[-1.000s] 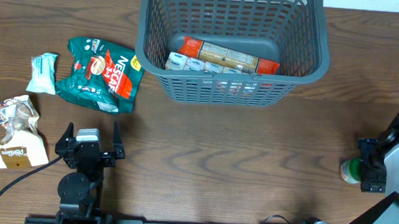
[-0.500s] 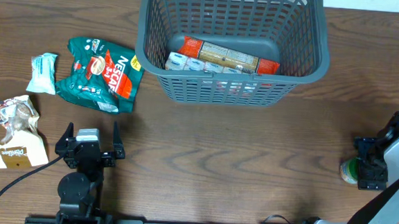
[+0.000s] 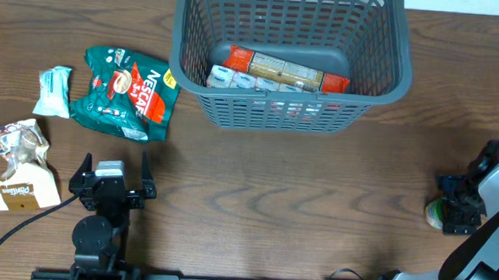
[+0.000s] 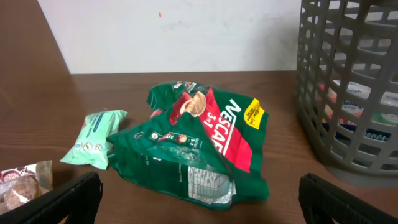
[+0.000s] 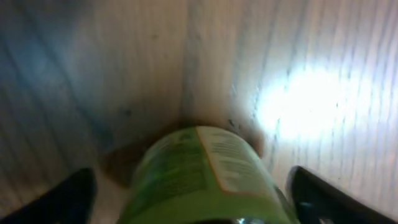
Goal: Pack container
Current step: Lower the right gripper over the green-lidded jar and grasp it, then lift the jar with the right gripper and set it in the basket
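Top of the table, centre: the container (image 3: 383, 87), a big dark grey lattice basket, standing upright on the wooden table (image 3: 299, 186). The far rim is cut off by the top of the overhead view. Inside, on the base, lies a long clear packet of pasta with orange-red ends (image 3: 284, 70), with a white-and-blue packet (image 3: 236, 79) just in front of it. From overhead both show plainly through the open top, but the fine print is too small to read.

Over on the left, three items lie outside the basket. The crumpled green Nescafé 3-in-1 bag (image 3: 126, 93) is nearest its corner. A small mint-green packet (image 3: 54, 92) sits just beside the bag. A brown-and-white packet (image 3: 17, 176) lies nearer the front edge and is cut off at the corner of the left wrist view.

The left gripper (image 3: 115, 172) sits near the front edge, jaws spread wide and holding nothing, pointing at the Nescafé bag.

Far right, the right gripper (image 3: 450, 206) is down at the table over a green-labelled bottle (image 5: 199, 174). It may be a jar: the wrist view is badly blurred and the bottom edge cuts it off. From overhead, only a green sliver (image 3: 436, 214) peeks out beside the black fingers. In the wrist view one finger (image 5: 62, 196) stands on each side, and a thin gap shows on each. The jaws bracket the bottle without clamping it.
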